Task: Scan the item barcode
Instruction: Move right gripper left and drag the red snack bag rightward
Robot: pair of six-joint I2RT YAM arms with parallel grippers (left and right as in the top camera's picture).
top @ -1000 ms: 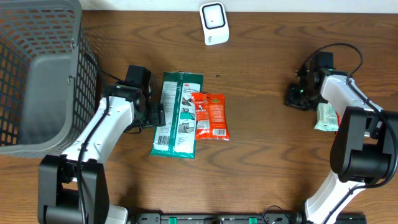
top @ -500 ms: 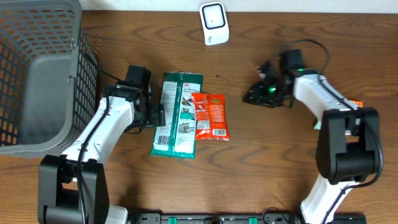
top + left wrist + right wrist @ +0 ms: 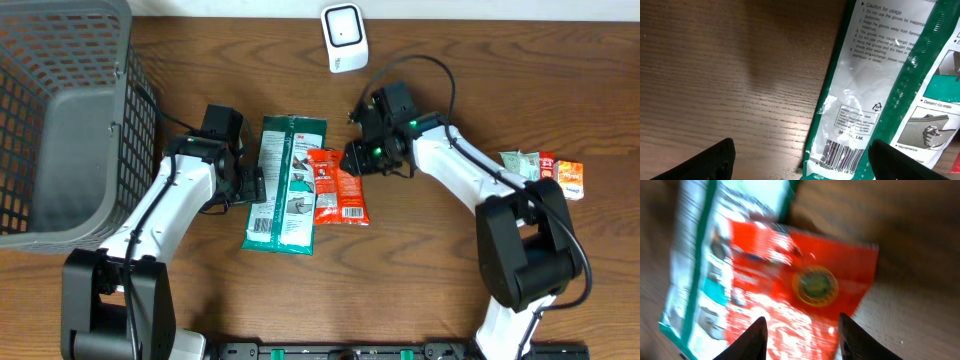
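The gray mesh basket [image 3: 60, 120] at 10 o'clock is cut off by the top and left edges of the overhead view. The right wrist view is blurred, so nothing on the red packet [image 3: 338, 187] reads there beyond a round gold emblem [image 3: 815, 285]. The left wrist view crops the green packet [image 3: 286, 183], though its barcode [image 3: 840, 156] shows at the lower edge. On the tabletop [image 3: 450, 280] there is one basket, one white barcode scanner [image 3: 344, 38] at 12 o'clock, one green packet, one red packet, and what look like three small packets [image 3: 541, 170] at 3 o'clock, too small to make out. Every packet lies on the tabletop, outside the basket. The red packet sits near the centre, lying over the green one's right edge. The right end effector [image 3: 352, 160] hovers at its 1 o'clock corner, fingers [image 3: 756, 336] parted and clamping nothing. The left end effector [image 3: 257, 187], spread wide, is at the green packet's 9 o'clock edge, gripping nothing.
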